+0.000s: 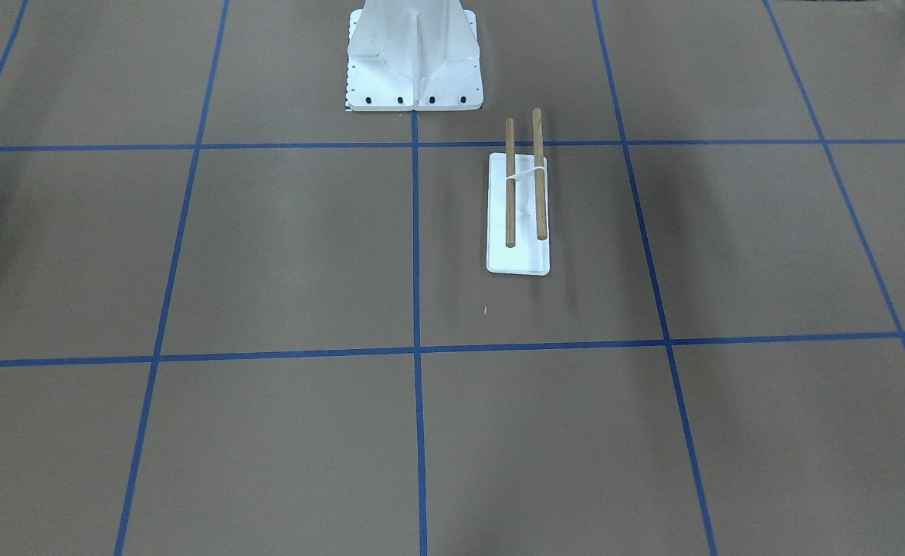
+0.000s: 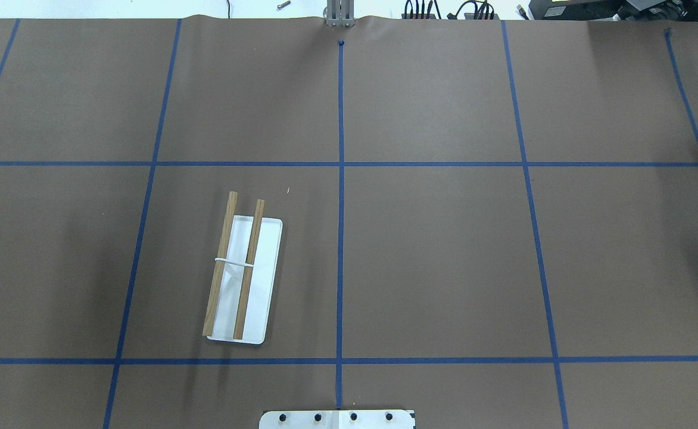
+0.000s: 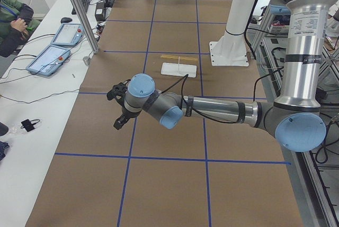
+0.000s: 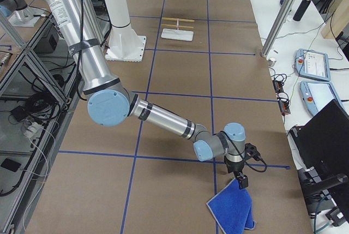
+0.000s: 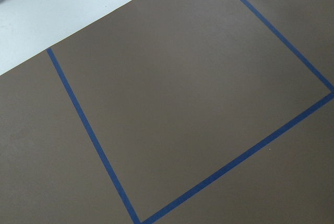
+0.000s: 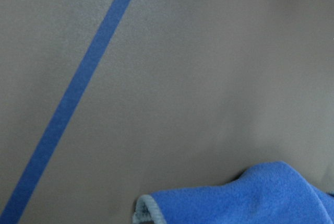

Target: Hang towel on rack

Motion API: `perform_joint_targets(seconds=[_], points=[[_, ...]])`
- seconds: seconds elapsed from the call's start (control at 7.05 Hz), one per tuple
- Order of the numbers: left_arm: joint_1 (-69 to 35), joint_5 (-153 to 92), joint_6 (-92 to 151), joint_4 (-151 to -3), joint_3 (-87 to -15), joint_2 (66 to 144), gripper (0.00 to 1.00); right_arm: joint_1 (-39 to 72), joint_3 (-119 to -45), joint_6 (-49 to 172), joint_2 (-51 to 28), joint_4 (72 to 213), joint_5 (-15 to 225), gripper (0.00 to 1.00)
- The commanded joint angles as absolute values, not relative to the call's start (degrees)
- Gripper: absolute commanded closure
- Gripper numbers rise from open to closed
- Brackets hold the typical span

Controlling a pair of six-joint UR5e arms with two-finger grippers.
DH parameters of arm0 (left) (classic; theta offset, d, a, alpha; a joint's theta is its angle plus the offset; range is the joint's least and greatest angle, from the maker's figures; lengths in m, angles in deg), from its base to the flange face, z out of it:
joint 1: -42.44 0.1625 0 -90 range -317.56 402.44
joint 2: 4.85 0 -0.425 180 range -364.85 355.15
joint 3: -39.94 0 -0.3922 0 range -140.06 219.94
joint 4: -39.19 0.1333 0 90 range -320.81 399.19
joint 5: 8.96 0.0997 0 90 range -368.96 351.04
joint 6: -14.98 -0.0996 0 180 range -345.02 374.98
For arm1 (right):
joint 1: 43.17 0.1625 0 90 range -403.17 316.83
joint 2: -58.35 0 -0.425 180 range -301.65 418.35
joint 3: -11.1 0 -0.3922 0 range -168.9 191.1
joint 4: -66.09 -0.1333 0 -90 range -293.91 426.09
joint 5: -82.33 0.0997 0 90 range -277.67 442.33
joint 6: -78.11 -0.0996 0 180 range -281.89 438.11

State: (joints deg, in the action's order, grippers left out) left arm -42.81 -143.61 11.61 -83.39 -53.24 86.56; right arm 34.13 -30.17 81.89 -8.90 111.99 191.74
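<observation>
In the overhead view the rack (image 2: 265,268) stands left of centre in the lower half of the frame, on the brown table (image 2: 444,268). Its white base lies flat inside one square of the blue tape grid (image 2: 340,179). Its two wooden dowels (image 2: 248,268) run side by side along the base, joined by a thin white crosspiece. At the bottom centre of that frame the edge of the white robot pedestal (image 2: 337,419) shows.

In the exterior left view the left gripper (image 3: 118,121) hangs over bare table at centre left, pointing down. It is open.

In the exterior right view the rack is small at top centre, and the right arm reaches from the left edge down to the lower right. There the right gripper (image 4: 241,180) points down at the upper corner of the towel (image 4: 232,209). The towel lies rumpled on the table at the frame's bottom right, well apart from the rack. This gripper is open and does not grasp the towel. The right wrist view shows a blue towel corner with its grey edge at lower right.
</observation>
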Motion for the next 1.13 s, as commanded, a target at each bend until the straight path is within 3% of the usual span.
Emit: perform_joint_targets(seconds=[0.0,0.14,0.28,0.57,0.99], points=[[-42.8,-143.6,11.5,-83.4,-53.1,86.6,0.02,33.6,-27.7,81.9,-7.8,110.9,189.8,0.19],[-42.8,-143.6,11.5,-83.4,-53.1,86.6,0.02,33.5,-27.4,81.9,-7.8,110.9,189.7,0.51],[-42.8,-143.6,11.5,-83.4,-53.1,86.6,0.02,33.5,-27.4,82.2,-7.8,110.9,189.6,0.88],[-42.8,-143.6,11.6,-83.4,-53.2,86.6,0.02,33.2,-27.4,82.3,-7.9,110.8,189.1,1.0],[-42.8,-143.6,11.6,-83.3,-53.1,86.6,0.02,35.1,-30.4,82.0,-7.8,110.8,190.8,1.0]])
